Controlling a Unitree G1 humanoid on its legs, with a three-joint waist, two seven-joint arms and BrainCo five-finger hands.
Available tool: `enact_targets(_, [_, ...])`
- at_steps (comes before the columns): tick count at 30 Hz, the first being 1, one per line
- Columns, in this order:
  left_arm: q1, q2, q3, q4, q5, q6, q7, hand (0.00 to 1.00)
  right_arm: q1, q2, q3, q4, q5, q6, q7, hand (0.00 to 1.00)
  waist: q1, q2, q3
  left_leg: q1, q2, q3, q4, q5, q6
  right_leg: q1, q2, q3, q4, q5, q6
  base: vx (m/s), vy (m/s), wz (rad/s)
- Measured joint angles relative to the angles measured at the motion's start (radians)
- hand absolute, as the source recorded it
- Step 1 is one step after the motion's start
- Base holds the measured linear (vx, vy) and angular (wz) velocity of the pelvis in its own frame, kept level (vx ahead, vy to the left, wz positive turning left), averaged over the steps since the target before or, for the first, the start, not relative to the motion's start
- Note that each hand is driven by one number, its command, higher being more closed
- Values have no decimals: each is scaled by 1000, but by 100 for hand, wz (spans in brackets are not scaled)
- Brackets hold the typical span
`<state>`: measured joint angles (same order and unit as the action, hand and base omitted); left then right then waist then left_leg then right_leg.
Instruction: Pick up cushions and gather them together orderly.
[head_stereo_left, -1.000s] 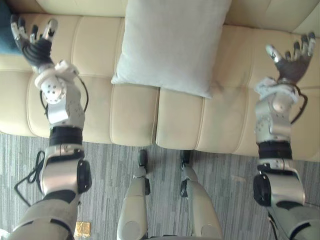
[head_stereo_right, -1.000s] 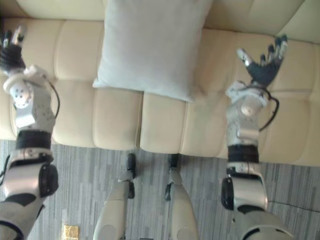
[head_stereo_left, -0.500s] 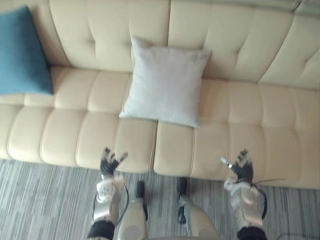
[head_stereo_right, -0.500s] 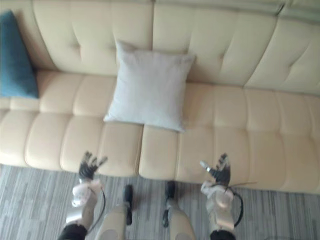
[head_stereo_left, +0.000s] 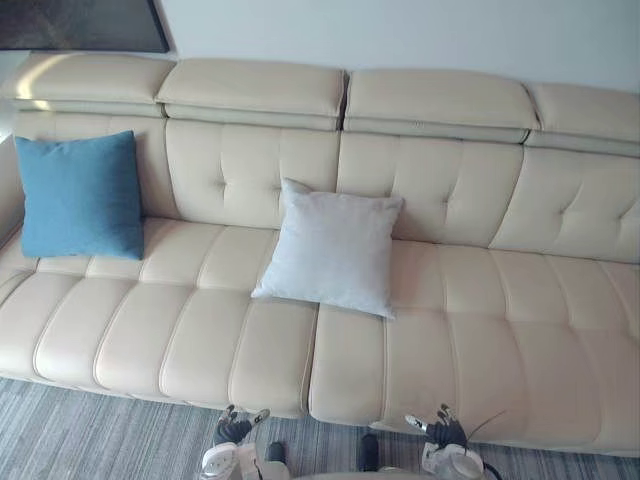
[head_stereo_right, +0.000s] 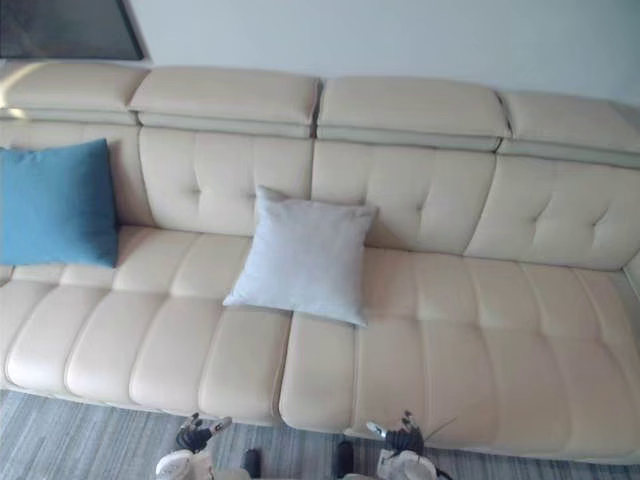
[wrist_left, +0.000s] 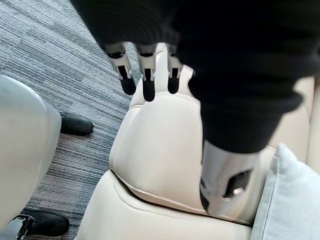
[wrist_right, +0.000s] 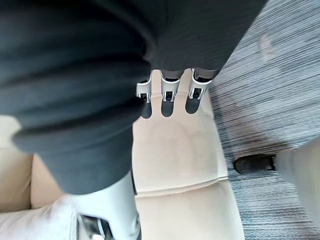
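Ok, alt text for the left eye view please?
A long cream leather sofa spans the view, with a square pale grey cushion propped mid-sofa and a square blue cushion at its left end. The left hand and right hand are open and empty at the bottom edge.

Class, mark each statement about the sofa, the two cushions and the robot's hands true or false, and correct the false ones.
1. The blue cushion leans on the backrest at the left end of the sofa. True.
2. The pale grey cushion touches the blue cushion. False: they are apart, with bare seat between them.
3. The left hand holds a cushion. False: it is open and empty, low in front of the sofa's front edge.
4. The right hand has straight fingers and holds nothing. True.
5. The floor in front of the sofa is bare wood. False: it is a grey striped carpet.
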<state>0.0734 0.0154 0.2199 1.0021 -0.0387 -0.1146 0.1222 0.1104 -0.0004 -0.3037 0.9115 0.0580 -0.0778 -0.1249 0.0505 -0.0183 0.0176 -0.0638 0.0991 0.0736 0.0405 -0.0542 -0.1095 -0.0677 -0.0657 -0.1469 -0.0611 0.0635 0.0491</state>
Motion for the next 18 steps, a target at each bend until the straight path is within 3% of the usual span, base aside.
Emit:
enact_targets(1, [29, 22, -1, 52, 38, 13, -19, 0, -50, -22, -49, 129, 1, 13, 10, 0, -36, 7, 2, 69, -56, -31, -37, -24, 35, 60, -42, -4, 4, -38, 30, 0, 0, 0])
enact_targets(12, [30, 22, -2, 52, 37, 13, -19, 0, -51, -22, -46, 129, -13, 28, 19, 0, -38, 11, 14, 107, -52, 4, -36, -35, 38, 55, -42, 26, 55, -62, 32, -3, 4, -8])
enact_targets(18, [24, 33, -23, 51, 37, 13, -32, 0, -51, -20, -7, 129, -61, 54, 23, 0, -43, -7, 37, 140, -53, 61, -28, -47, 43, 49, -44, 75, 87, -65, 34, -33, 29, -28])
